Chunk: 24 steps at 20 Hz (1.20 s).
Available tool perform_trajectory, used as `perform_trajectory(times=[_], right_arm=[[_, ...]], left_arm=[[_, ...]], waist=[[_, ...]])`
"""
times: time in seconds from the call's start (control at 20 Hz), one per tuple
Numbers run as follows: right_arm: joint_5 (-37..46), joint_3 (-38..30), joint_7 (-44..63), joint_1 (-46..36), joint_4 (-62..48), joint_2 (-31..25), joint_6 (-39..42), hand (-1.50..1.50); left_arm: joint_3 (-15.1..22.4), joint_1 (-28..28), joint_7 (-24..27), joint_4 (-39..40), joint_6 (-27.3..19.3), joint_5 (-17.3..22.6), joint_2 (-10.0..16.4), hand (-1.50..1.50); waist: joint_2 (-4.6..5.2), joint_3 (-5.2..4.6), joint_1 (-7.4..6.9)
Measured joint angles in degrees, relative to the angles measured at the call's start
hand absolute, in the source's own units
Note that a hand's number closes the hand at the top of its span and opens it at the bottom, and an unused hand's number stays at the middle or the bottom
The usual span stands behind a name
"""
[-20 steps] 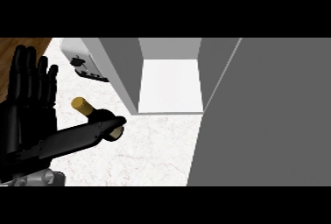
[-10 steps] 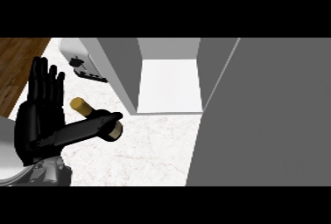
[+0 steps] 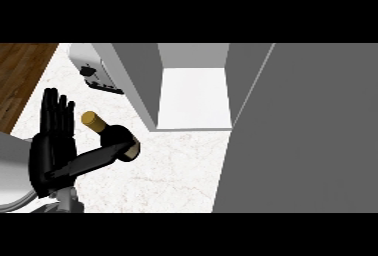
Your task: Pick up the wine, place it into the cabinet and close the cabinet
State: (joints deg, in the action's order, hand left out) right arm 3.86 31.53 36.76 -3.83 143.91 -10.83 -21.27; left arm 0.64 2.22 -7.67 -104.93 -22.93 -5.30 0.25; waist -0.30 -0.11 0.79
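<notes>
1. The cabinet [image 3: 193, 95] stands open at the back of the surface [image 3: 162, 172]. It has a pale floor inside and a grey side wall on its left.
2. The cabinet door [image 3: 303, 135] is swung out towards the viewer. It is a broad grey panel that hides everything to the right of the opening.
3. The wine [image 3: 114, 132] is out on the surface, left of the cabinet and in front of its left wall, not inside. It is a dark bottle, tilted, with its gold top pointing away from the cabinet.
4. The left hand [image 3: 50, 150] is further left of the cabinet, beside the wine. It is open, with straight fingers pointing up and not curled round anything. Its thumb reaches across the bottle's lower end.
5. A white appliance [image 3: 94, 75] with a dark panel sits just left of the cabinet's side wall, behind the wine.
6. The right hand does not show.
</notes>
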Motion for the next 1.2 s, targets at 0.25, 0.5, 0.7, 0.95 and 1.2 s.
perform_trajectory(times=[0.25, 0.5, 0.7, 0.95, 1.2], right_arm=[[0.36, -0.45, 0.42, -0.95, -0.01, -1.66, -1.16, -1.5], [0.66, -0.03, 0.84, -1.96, -0.07, -2.49, -2.47, -1.5], [0.98, 1.72, 0.31, -1.78, -0.2, -2.86, -3.55, -1.5], [1.2, 1.38, 1.73, -3.23, -0.11, -3.95, -4.55, -1.5], [1.29, 0.81, 2.71, -4.79, -0.13, -4.68, -5.4, -1.5]], left_arm=[[-0.76, -3.28, 6.47, 3.87, 0.56, 2.08, 0.0, -1.5], [-1.56, -5.28, 10.87, 8.08, 1.99, 4.45, 0.05, -1.5], [-1.49, -6.92, 14.37, 11.02, 3.05, 6.34, -0.09, -1.5], [-4.69, -4.58, 18.62, 18.66, 4.79, 8.66, 0.7, -1.5], [-7.0, -2.76, 24.2, 26.0, 5.96, 10.16, 0.62, -1.5]], waist=[[0.02, 0.0, -0.02], [0.02, 0.01, -0.04], [0.03, 0.03, -0.09], [0.06, 0.01, 0.14], [0.09, 0.01, 0.12]])
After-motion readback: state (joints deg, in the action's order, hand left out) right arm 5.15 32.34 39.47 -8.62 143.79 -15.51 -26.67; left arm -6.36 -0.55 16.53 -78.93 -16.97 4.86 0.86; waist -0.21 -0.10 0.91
